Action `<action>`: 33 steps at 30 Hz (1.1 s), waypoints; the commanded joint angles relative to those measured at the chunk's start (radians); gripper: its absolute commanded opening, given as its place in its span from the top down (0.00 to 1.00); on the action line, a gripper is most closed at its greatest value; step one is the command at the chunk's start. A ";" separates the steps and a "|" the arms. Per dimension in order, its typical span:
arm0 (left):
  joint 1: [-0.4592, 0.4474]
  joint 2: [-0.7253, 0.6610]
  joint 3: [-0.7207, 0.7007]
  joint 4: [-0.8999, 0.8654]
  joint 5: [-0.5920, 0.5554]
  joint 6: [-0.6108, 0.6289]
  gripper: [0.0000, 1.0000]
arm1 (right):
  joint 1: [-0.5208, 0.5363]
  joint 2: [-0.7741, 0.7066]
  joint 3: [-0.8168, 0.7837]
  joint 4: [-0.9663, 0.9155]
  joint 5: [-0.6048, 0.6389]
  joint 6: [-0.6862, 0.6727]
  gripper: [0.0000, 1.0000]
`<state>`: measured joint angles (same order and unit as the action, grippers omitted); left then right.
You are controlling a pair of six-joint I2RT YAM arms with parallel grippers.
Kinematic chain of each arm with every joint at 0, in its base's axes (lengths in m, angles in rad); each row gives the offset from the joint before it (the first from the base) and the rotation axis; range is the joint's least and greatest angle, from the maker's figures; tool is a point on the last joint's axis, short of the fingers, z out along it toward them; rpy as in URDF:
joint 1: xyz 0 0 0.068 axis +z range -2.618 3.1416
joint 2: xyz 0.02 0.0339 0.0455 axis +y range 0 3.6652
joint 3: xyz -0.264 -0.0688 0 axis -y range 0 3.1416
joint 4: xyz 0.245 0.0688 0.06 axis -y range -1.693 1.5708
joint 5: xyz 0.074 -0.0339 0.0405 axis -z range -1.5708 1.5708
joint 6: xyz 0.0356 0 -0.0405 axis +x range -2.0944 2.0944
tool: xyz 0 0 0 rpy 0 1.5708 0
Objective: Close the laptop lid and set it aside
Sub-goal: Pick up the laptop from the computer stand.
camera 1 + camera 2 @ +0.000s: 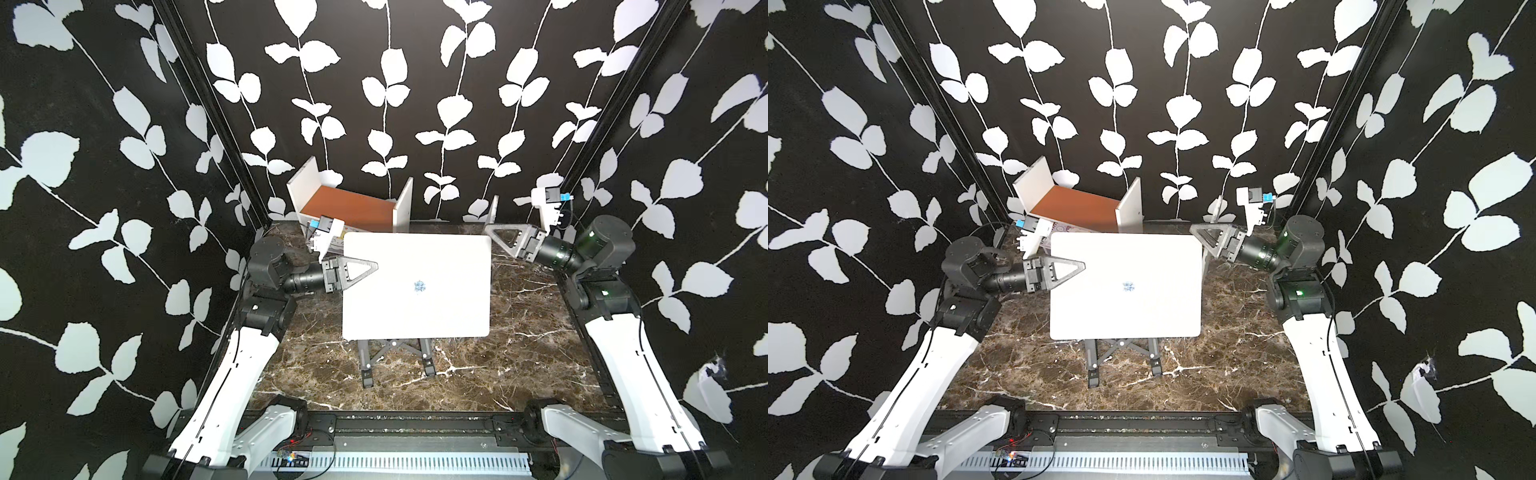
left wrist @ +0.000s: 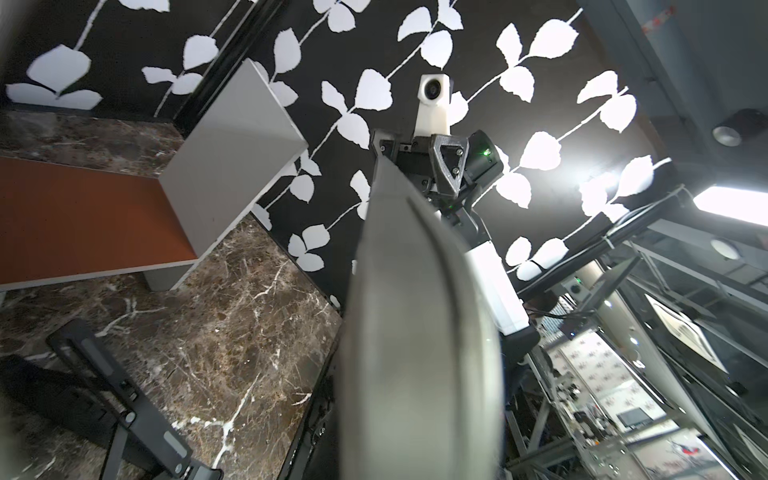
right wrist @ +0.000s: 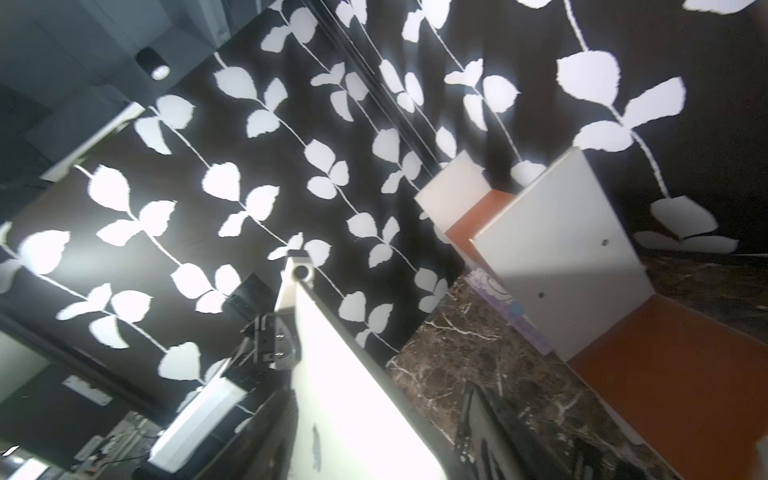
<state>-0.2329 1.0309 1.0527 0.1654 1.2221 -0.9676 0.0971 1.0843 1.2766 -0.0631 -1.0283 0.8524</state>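
The laptop, lid shut and logo up, sits over the stand mid-tabletop. The left gripper pinches its left edge. The right gripper has its fingers spread at its far right corner.

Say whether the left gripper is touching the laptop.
Touching. In both top views the left gripper overlaps an edge of the laptop; the left wrist view shows the laptop edge-on, coming out of its shut grip.

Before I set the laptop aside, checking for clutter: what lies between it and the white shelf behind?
In the right wrist view, past the laptop: bare marble table, then a pastel notebook at the shelf's foot.
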 commanded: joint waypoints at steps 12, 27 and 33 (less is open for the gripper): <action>0.015 0.187 0.120 0.612 0.054 -0.379 1.00 | -0.010 -0.015 -0.096 0.234 -0.177 0.312 0.37; 0.017 0.274 0.156 0.692 0.053 -0.432 1.00 | 0.069 0.032 -0.096 0.399 -0.172 0.471 0.67; 0.017 0.283 0.149 0.693 0.049 -0.426 1.00 | 0.071 0.037 -0.104 0.457 -0.150 0.517 0.90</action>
<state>-0.2199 1.3300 1.1595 0.7658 1.3334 -1.4151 0.1562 1.1328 1.1698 0.2855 -1.1812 1.2949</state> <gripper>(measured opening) 0.135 0.152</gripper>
